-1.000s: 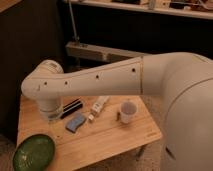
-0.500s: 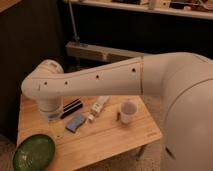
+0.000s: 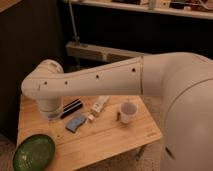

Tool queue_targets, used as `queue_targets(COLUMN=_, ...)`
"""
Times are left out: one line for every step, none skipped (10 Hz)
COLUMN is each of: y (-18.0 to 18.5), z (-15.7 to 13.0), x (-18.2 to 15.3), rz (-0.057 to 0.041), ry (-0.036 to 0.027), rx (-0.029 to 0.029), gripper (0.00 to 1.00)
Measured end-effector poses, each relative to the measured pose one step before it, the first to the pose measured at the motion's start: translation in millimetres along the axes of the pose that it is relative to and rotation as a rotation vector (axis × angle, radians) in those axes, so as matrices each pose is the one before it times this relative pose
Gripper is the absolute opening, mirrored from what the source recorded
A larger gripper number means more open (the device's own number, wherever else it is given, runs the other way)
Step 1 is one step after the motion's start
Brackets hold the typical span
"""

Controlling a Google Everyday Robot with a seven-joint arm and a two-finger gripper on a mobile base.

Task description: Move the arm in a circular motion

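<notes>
The arm (image 3: pixel 95 80) is seen stretched across the scene above the white mug (image 3: pixel 127 113). It reaches from the bulky white body (image 3: pixel 187 115) on the mug's right to a rounded joint far out on the mug's left. Small dark screw holes are dotted along the long glossy segment that passes over the mug without touching it.

From the far joint a short thick segment is turned straight down. The gripper (image 3: pixel 52 116) is found at its lower end, well to the left of the mug and close above the wooden table (image 3: pixel 115 145) on which the mug stands. Only a small pale tip is shown beneath the thick wrist, so it cannot be told whether the gripper is open or closed.

The mug is set upright. Just to its left a white tube (image 3: pixel 98 106) is laid at a slant. Further left of the mug a flat blue object (image 3: pixel 76 122) is placed, and behind that a slim black item (image 3: pixel 71 108) is laid just beside the lowered wrist. A green bowl (image 3: pixel 34 152) is set farthest from the mug, at the table's near left corner, well apart from everything else. Behind the mug a pale grey bar (image 3: pixel 95 51) is seen against a dark background.
</notes>
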Motion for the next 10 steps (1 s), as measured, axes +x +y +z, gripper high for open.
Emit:
queue_targets(y=-0.17, z=-2.93, x=4.99, rz=0.00533, ry=0.00742, rx=0.00405, gripper=0.8)
queue_targets(y=-0.53, z=-4.13, x=14.83, rz=0.01007, ry=0.01343, rx=0.0036, gripper=0.8)
queue_targets(y=-3.91, z=-6.14, x=17.27, rz=0.00959, ry=0.01205, rx=0.00447, gripper=0.8)
queue_targets(y=-8.53, z=-8.43, x=22.71, rz=0.01084, ry=0.01334, rx=0.00769, gripper=0.8)
queue_targets(y=-11.45, z=-10.21, x=26.91, rz=0.01525, ry=0.01513, rx=0.00807, gripper=0.8)
queue_targets(y=-6.61, z=-6.97, x=17.76, rz=0.00954, ry=0.01267, rx=0.00324, gripper=0.8)
queue_targets(y=-12.28, z=-12.27, x=34.29, rz=0.02884, ry=0.01721, rx=0.00958, gripper=0.8)
queue_targets(y=-5.06, z=-6.69, x=23.56, rz=0.02528, ry=0.01191, rx=0.00529, gripper=0.8)
queue_targets(y=-2.94, z=-5.96, x=24.83, rz=0.03122, ry=0.00655, rx=0.00529, gripper=0.8)
queue_targets(y=2.88, z=-5.94, x=37.9, rz=0.05138, ry=0.00735, rx=0.00296, gripper=0.8)
